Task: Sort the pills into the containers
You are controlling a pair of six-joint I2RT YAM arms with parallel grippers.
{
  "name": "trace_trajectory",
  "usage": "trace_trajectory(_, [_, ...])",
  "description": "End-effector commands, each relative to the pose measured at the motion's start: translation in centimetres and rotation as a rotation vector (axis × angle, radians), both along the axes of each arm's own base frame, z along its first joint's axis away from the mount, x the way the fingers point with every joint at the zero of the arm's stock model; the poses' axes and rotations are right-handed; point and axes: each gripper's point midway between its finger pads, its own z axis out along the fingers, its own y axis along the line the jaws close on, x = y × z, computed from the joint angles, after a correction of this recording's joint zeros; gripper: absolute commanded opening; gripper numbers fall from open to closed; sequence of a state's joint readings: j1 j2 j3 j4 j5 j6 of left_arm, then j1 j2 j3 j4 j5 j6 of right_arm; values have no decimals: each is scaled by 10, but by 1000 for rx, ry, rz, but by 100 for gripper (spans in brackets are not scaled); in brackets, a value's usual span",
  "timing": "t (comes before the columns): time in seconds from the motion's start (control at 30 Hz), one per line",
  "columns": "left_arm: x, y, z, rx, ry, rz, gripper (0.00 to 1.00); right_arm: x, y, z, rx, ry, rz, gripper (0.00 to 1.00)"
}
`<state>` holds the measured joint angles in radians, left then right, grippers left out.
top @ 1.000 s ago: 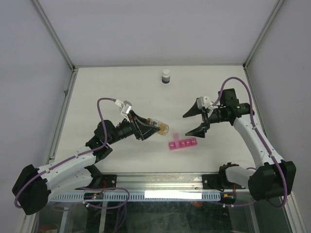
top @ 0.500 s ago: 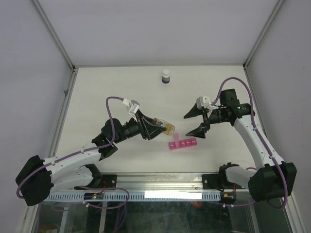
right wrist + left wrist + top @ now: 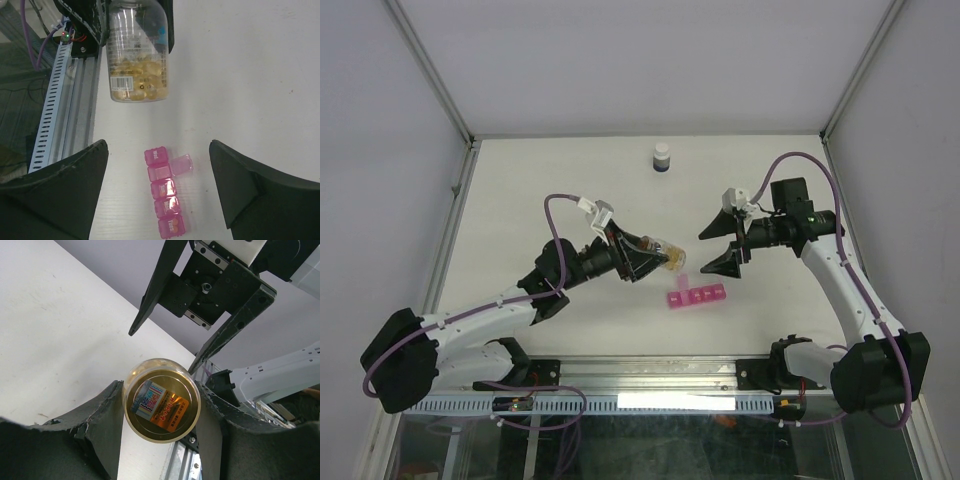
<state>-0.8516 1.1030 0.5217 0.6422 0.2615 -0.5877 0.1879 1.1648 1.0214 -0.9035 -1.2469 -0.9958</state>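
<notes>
A small clear bottle (image 3: 669, 260) with the yellow-orange pills (image 3: 140, 82) inside is held lying over in my left gripper (image 3: 656, 258), which is shut on it. From the left wrist I look at its round base (image 3: 161, 407) between the two dark fingers (image 3: 105, 415). The pink containers (image 3: 697, 296), a strip of lidded compartments, lie on the table just right of and below the bottle. One lid (image 3: 181, 164) stands open beside its compartment (image 3: 160, 173). My right gripper (image 3: 718, 246) hangs open above the strip (image 3: 164, 195), holding nothing.
A dark bottle with a white cap (image 3: 662, 157) stands at the far middle of the white table (image 3: 550, 190). The metal rail (image 3: 620, 400) and the arm bases run along the near edge. Frame posts rise at the back corners.
My left arm has carried the bottle to the right, closer to the pink strip. The right gripper has only turned slightly, still open.
</notes>
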Motion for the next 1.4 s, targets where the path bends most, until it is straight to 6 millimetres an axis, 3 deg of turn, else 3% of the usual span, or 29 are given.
trace_trajectory(0.0, [4,-1,53,-132,-93,25,0,12,7,24,59,-13,-21,85])
trace_trajectory(0.3, [12,-6,71,-172,-31,23,0,3,15,41,142,10,25,84])
trace_trajectory(0.53, [22,-17,60,-130,55,32,0,3,30,46,104,-19,22,83])
trace_trajectory(0.73, [27,-26,59,-121,91,27,0,3,44,37,65,-30,14,80])
trace_trajectory(0.97, [33,-33,54,-99,118,38,0,10,55,23,4,-38,-35,59])
trace_trajectory(1.1, [34,-32,53,-101,122,47,0,10,56,23,-4,-45,-42,34])
trace_trajectory(1.13, [34,-32,53,-100,124,45,2,9,56,22,-3,-41,-40,27])
trace_trajectory(1.2, [33,-33,53,-100,127,42,23,7,57,22,0,-29,-31,15])
trace_trajectory(1.37, [26,-19,64,-117,55,55,74,-7,55,23,41,25,36,0])
